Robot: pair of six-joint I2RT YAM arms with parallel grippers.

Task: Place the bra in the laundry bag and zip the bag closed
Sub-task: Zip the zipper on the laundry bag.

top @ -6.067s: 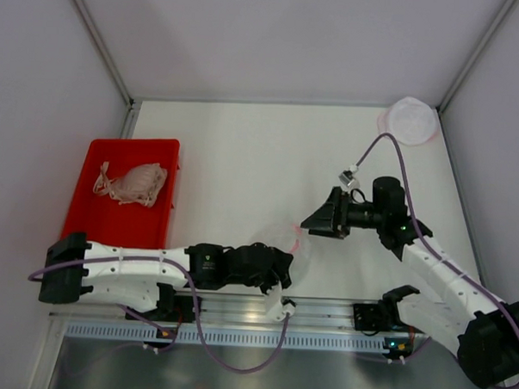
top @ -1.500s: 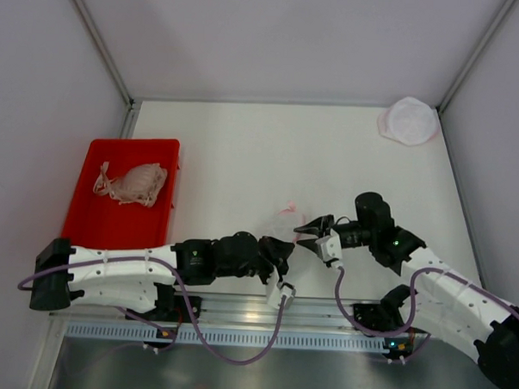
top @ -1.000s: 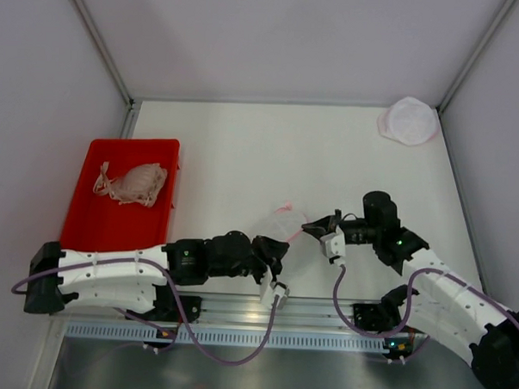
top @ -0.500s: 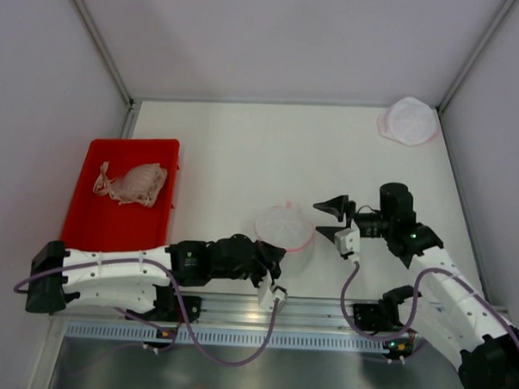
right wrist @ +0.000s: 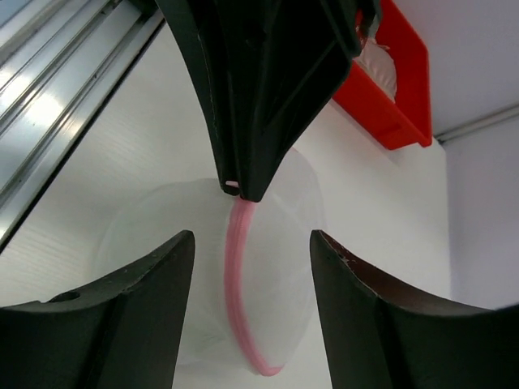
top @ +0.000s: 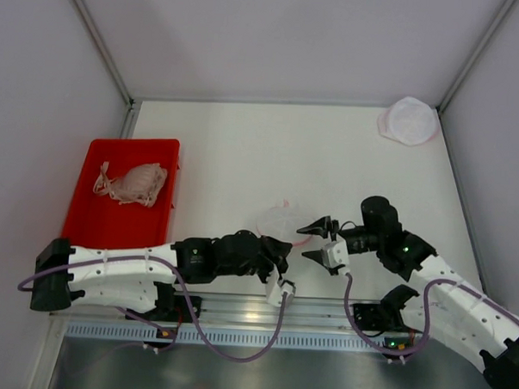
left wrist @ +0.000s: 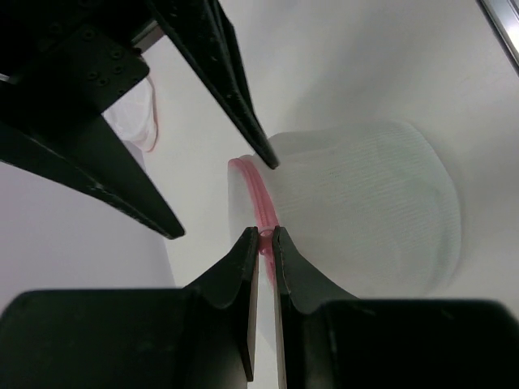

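at the far left the bra lies bunched in the red bin, well apart from both arms, so we judge the packing step not yet begun; the bag has to be opened first. our left gripper has its jaws nearly together, pinching the pink zip edge of the bag and holding that edge up off the table. we take this as an anchor so the mouth can be pulled apart. just right of it our right gripper faces the left one with jaws wide, gripping nothing and straddling the same pink edge, seemingly lining up for a second hold. in the far right corner sits a round white pouch, away from both arms. the table is plain white and matte, fenced by pale walls, with a metal rail along the near edge
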